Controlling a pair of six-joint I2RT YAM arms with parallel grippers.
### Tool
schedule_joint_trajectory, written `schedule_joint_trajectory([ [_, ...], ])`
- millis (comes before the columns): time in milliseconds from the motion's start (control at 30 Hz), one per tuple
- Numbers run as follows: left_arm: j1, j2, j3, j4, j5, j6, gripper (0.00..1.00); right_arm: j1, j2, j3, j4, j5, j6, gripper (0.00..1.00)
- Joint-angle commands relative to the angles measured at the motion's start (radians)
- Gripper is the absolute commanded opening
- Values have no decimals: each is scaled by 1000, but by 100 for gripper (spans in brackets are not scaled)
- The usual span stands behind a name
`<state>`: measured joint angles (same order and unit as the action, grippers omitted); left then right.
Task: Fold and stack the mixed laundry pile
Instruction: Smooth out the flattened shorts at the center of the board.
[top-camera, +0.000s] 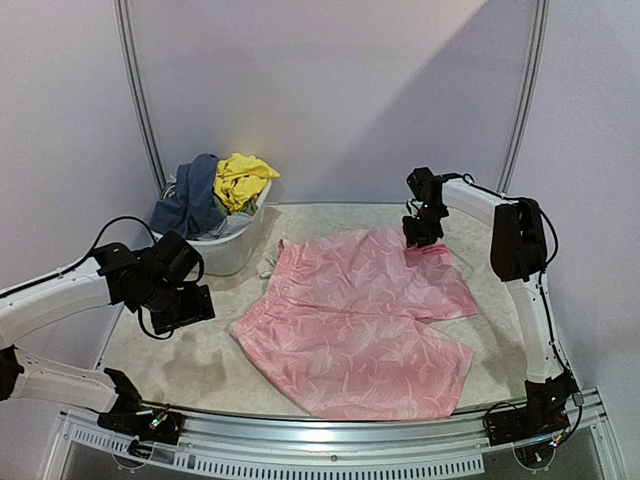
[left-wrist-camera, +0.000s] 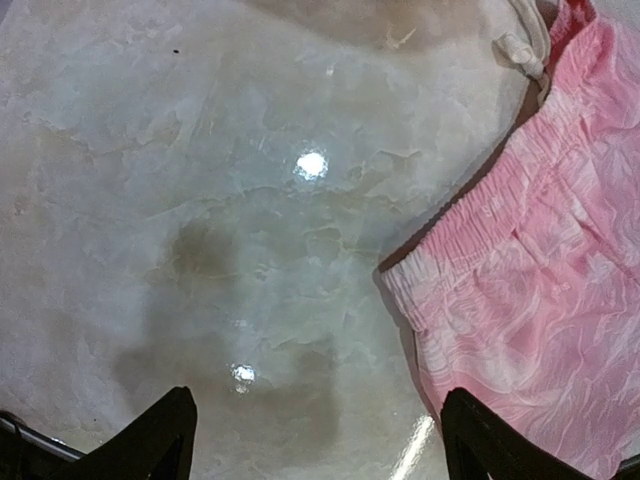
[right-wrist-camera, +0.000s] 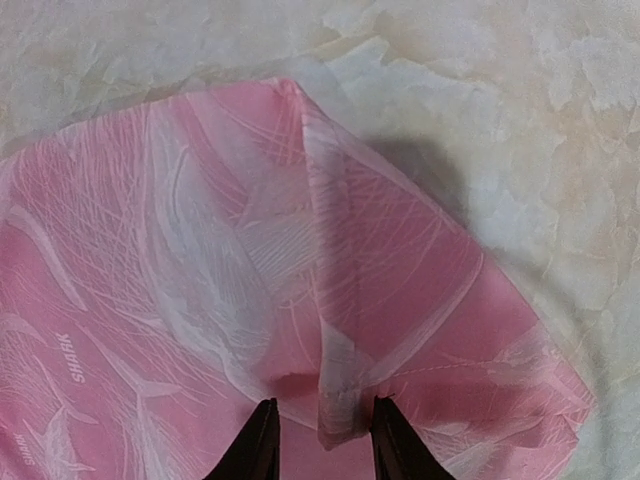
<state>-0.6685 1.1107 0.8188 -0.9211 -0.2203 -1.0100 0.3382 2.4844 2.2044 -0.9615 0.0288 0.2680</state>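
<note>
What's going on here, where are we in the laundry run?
One piece is out: the pink shorts lie spread on the table. The right pincer pinches a raised fold at their far right leg corner. The left pincer hangs open over bare table beside the waistband, touching nothing. The yellow garment and blue-grey garment sit heaped in the white tub at the back left. Nothing is folded or stacked yet.
</note>
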Motion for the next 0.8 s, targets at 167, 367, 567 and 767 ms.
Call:
schedule_joint_trajectory([
  [167, -13, 63, 58, 8, -4, 49, 86, 5, 61, 56, -25, 45, -10, 20],
  [367, -11, 104, 85, 16, -2, 78, 86, 5, 53, 63, -23, 74, -12, 0],
  [567, -11, 125, 105, 16, 3, 101, 85, -1, 17, 99, -30, 144, -46, 0],
  [767, -11, 116, 102, -2, 15, 109, 85, -62, -20, 129, 0, 167, -79, 0],
])
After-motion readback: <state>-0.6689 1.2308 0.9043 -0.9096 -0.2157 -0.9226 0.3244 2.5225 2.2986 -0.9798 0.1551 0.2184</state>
